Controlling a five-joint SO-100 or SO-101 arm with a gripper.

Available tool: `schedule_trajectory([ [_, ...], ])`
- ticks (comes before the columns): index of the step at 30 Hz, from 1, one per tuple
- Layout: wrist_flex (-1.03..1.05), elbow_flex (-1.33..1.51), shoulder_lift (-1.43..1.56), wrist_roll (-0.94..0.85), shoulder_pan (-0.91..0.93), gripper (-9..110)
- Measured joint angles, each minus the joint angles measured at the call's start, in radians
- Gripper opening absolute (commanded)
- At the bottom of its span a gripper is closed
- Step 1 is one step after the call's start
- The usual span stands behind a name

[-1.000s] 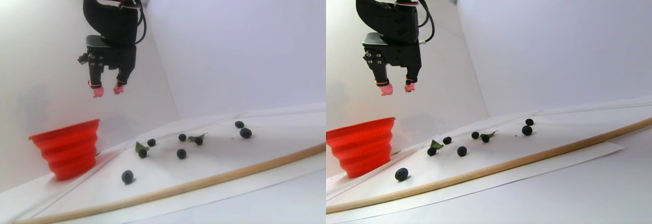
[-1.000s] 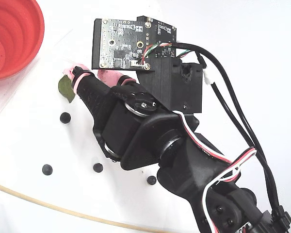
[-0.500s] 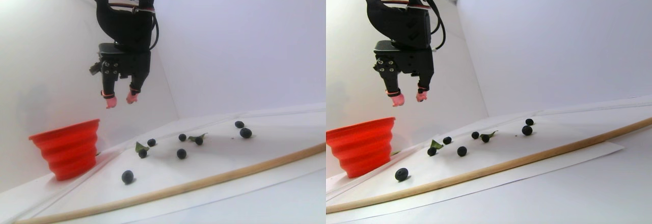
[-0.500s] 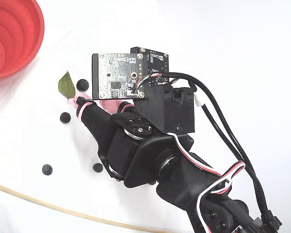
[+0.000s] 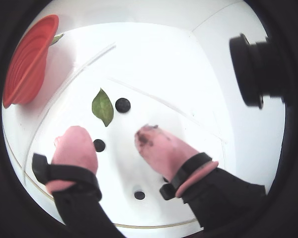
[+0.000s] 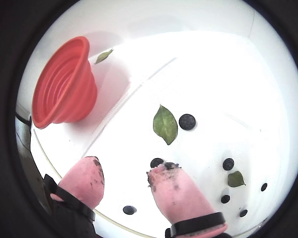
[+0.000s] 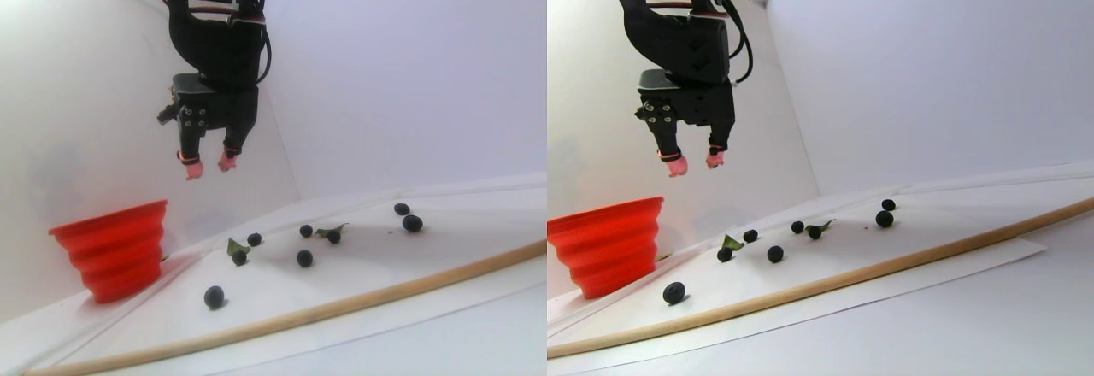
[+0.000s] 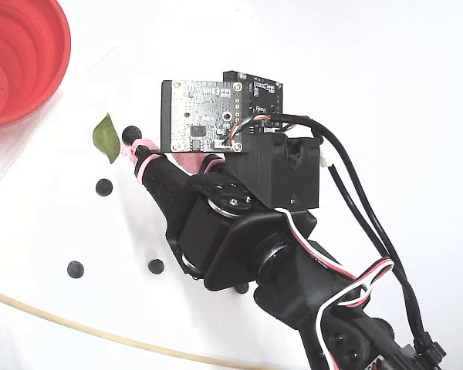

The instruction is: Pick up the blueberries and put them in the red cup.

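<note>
The blueberries (image 7: pixel 303 257) lie scattered across the white worktop (image 7: pixel 444 325), well clear of the red cup (image 7: pixel 115 248) at the left of the stereo pair view. High above them hangs the pincer (image 7: pixel 207 167), its pink fingertips (image 6: pixel 174 191) parted a moderate gap and holding nothing. In a wrist view, a green leaf (image 6: pixel 165 124) sits just beside one berry, a wooden rod (image 7: pixel 342 309) edging the sheet.

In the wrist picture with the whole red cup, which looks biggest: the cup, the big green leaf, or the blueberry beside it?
Largest to smallest:
1. Red cup
2. Green leaf
3. Blueberry
</note>
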Motion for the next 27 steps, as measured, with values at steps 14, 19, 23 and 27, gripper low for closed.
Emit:
schedule_trajectory([
  [14, -0.078, 0.006, -0.117, -0.023, 0.021, 18],
  [19, -0.101, 0.006, -0.150, -0.026, 0.026, 19],
  [23, -0.120, 0.006, -0.178, -0.035, 0.031, 19],
  [27, -0.138, 0.005, -0.206, -0.041, 0.038, 19],
])
